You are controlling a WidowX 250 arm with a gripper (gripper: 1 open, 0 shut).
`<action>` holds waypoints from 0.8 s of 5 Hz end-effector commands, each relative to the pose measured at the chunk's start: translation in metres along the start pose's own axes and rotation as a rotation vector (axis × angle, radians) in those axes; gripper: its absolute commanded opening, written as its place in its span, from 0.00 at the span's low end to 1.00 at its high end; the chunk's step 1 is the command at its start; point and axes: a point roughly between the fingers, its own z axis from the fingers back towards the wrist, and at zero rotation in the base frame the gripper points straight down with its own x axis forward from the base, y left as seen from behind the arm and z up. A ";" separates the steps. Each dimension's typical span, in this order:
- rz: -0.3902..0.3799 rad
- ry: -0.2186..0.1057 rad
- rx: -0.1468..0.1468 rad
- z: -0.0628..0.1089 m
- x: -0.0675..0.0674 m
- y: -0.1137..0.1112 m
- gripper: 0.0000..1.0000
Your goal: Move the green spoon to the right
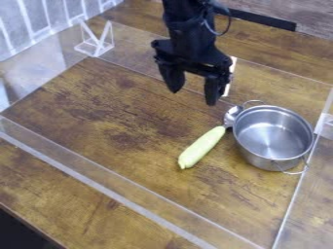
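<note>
Table point(92, 126) of dark wood, clear walls around it. Steel pot point(272, 136) at right, empty. Green spoon point(202, 147) is pale yellow-green, tapered, lying flat just left of the pot, silver tip touching its rim. Gripper point(194, 89) hangs above, behind the spoon, pointing down, jaws spread, holding nothing.

Robot lab setup, wood tabletop point(92, 117), clear acrylic barriers point(78, 160), acrylic stand point(93, 39)

Shiny steel pot point(272, 137) (mirror-bright) on matt, grainy wooden table point(104, 117).
</note>
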 end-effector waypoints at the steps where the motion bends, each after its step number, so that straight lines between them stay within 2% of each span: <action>1: 0.015 -0.064 -0.001 0.015 0.016 -0.009 1.00; 4: 0.088 -0.018 0.010 0.044 0.015 0.012 1.00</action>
